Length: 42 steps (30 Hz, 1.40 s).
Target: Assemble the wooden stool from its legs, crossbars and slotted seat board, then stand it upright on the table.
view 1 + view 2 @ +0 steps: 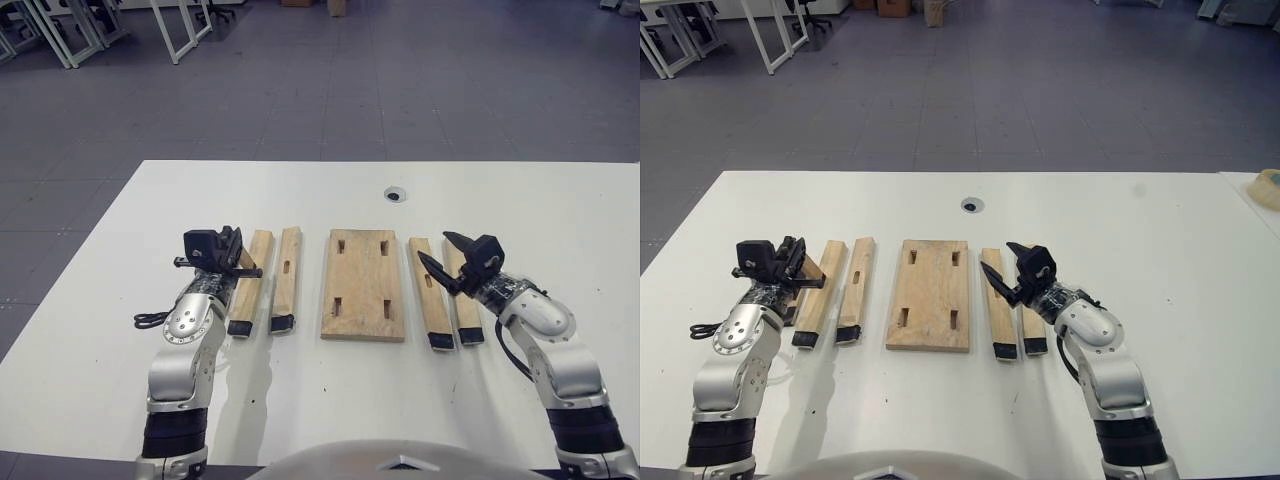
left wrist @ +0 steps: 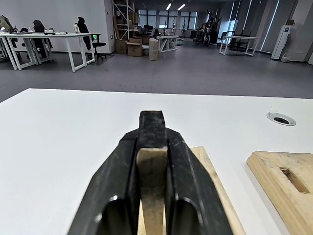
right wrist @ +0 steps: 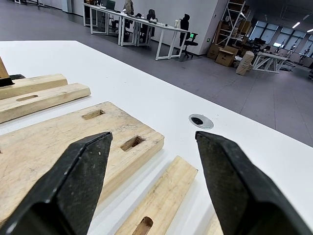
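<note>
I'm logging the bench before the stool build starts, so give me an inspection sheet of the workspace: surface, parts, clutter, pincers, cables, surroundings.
Surface: white table, with a cable hole at the far middle.
Job's things: seat board flat in the middle, four slots showing; outer left leg and inner left leg on one side, inner right leg and outer right leg on the other; a crossbar standing in the outer left leg's slot.
Clutter: nothing seen.
Grippers: left pincer shut on a wooden piece; right pincer open above the right-hand legs.
Cables: black cable hanging from the left arm's wrist.
Surroundings: grey floor, white desk frames beyond.
</note>
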Motion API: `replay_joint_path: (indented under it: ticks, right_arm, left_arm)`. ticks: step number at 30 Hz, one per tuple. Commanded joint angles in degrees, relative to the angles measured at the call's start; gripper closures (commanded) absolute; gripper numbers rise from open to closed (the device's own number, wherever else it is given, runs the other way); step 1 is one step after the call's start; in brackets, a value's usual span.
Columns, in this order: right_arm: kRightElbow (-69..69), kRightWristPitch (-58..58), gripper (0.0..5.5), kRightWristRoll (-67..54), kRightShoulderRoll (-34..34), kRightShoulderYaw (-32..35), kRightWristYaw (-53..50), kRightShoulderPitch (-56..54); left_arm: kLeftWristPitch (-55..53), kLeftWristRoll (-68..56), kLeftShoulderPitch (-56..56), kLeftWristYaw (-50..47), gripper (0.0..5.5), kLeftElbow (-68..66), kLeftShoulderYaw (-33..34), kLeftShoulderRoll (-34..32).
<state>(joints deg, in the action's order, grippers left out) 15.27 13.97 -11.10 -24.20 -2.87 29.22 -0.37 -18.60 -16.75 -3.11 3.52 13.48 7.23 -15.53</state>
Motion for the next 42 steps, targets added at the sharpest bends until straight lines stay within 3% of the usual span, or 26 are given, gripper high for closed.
replay_joint_path:
  ticks: [1, 11, 15, 17, 23, 30, 42]
  right_arm:
    - [0.2, 0.5, 2.35, 0.3, -0.4, 0.4, 0.1, 0.0]
    - [0.4, 0.7, 2.35, 0.1, 0.0, 0.2, 0.1, -0.6]
    - [0.9, 0.8, 2.35, 0.2, 0.1, -0.1, 0.0, -0.2]
    - [1.0, 0.9, 2.35, 0.2, 0.2, -0.1, -0.2, -0.1]
    - [1.2, 1.1, 2.35, 0.2, 0.4, 0.2, -0.6, 0.3]
    - [1.5, 1.7, 2.35, 0.4, 1.0, 0.0, -1.6, 0.2]
    - [0.9, 1.4, 2.35, 0.9, 1.8, -0.8, -2.4, -0.4]
  left_arm:
    - [-8.0, -0.5, -1.8, 0.6, 5.08, -2.7, -0.5, 0.5]
    - [-14.1, -1.9, 3.0, 1.2, 5.08, 0.9, 0.7, 0.1]
    - [-12.7, -2.1, 4.7, 1.9, 4.33, 4.1, 1.9, -0.3]
    - [-13.0, -3.1, 5.8, 1.5, 3.96, 7.1, 4.3, -0.6]
    - [-20.7, -10.4, 13.8, 0.2, 3.96, 18.5, 13.0, -4.8]
    - [-23.8, -12.7, 28.8, -0.6, 3.96, 6.7, 11.6, -4.3]
    - [-21.4, -9.3, 27.7, -0.7, 3.96, -1.8, 8.4, -0.9]
